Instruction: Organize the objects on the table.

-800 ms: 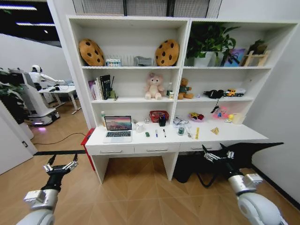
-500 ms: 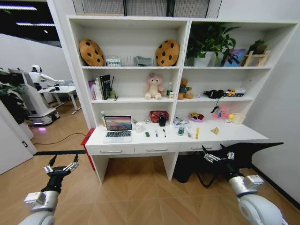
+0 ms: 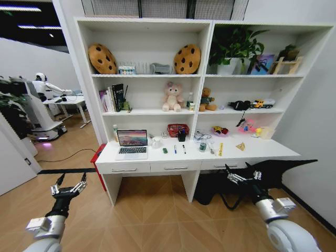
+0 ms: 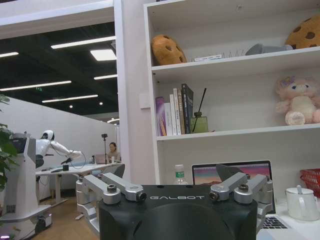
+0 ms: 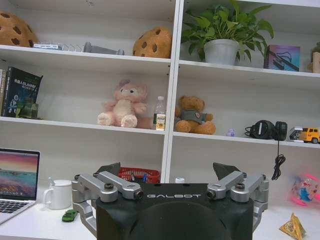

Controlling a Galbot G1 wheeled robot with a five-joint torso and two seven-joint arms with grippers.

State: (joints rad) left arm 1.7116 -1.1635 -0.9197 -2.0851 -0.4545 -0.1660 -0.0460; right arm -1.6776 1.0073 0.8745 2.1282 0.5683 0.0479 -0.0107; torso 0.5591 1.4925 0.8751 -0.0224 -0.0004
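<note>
The long white table [image 3: 239,153] stands a few steps ahead under a tall shelf unit. On it are a silver laptop [image 3: 132,144], open, a tiny green toy car [image 3: 165,150], a blue pen [image 3: 175,149], a black pen [image 3: 184,149] and a green-topped can [image 3: 202,147]. My left gripper [image 3: 68,188] hangs open and empty over the floor, short of the desk's left end. My right gripper [image 3: 243,176] is open and empty in front of the right drawer. The wrist views show the laptop [image 4: 202,175] [image 5: 17,175] and the toy car [image 5: 69,215] beyond the open grippers [image 4: 170,172] [image 5: 167,170].
A white mug [image 3: 156,142], a red basket [image 3: 177,129] and small toys sit at the desk's back. Shelves above hold cookie cushions, plush toys, books and a plant [image 3: 233,47]. A black bag [image 3: 212,188] lies under the desk. Another robot [image 3: 39,107] stands far left; a wall closes the right.
My left gripper has sunk slightly toward the floor. The right gripper and the things on the desk have hardly moved.
</note>
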